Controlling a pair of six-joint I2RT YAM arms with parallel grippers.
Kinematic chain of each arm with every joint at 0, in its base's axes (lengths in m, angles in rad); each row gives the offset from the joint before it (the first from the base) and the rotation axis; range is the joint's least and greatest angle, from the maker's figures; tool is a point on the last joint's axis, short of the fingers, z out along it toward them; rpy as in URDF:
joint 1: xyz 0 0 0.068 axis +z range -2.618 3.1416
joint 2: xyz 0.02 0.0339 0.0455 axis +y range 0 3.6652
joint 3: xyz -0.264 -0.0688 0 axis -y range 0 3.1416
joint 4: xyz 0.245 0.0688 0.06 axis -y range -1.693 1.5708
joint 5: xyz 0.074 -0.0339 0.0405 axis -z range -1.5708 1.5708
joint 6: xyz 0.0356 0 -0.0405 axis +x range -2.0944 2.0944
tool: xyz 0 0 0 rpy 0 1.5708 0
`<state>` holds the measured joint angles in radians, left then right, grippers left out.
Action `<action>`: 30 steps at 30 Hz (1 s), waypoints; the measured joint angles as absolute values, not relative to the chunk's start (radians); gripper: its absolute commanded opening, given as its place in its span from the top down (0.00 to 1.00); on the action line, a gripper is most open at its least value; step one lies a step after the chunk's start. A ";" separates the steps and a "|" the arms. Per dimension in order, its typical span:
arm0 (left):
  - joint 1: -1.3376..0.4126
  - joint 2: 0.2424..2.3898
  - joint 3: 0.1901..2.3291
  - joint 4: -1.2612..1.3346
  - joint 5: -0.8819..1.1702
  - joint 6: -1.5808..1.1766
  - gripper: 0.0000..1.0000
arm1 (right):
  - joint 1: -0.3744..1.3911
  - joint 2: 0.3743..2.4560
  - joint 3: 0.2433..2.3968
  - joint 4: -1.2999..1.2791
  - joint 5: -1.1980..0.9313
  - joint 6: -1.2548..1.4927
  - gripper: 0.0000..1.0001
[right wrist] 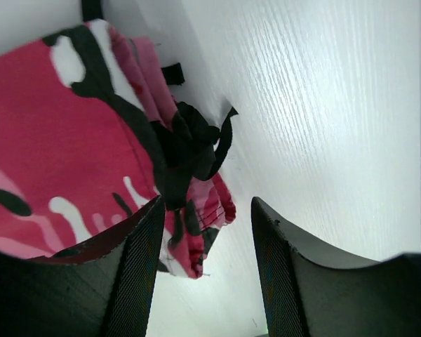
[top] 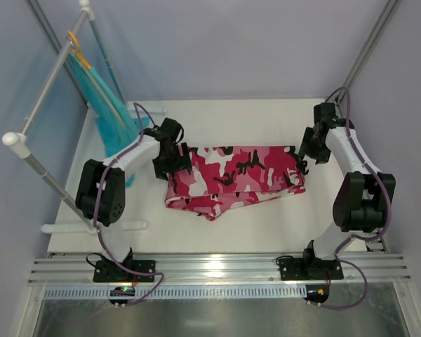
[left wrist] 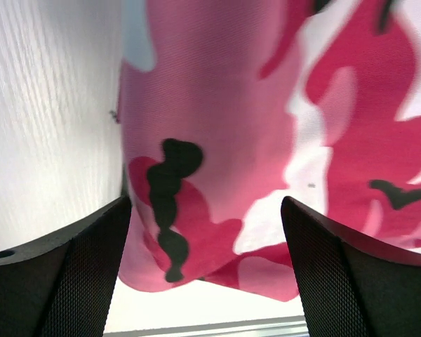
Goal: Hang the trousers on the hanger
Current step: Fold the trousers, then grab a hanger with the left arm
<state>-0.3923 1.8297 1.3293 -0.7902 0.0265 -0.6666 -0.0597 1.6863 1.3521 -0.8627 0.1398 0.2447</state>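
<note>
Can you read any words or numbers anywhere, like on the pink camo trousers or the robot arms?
None: there is no readable text in any view.
The trousers carry only camouflage patches, no letters.
The left gripper, the right gripper and the table show no markings.
The teal garment shows no label from here.
</note>
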 measured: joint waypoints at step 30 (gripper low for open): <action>-0.444 1.885 1.456 -0.765 0.013 -0.669 0.20 | -0.282 1.589 0.877 -0.361 -0.523 0.387 0.48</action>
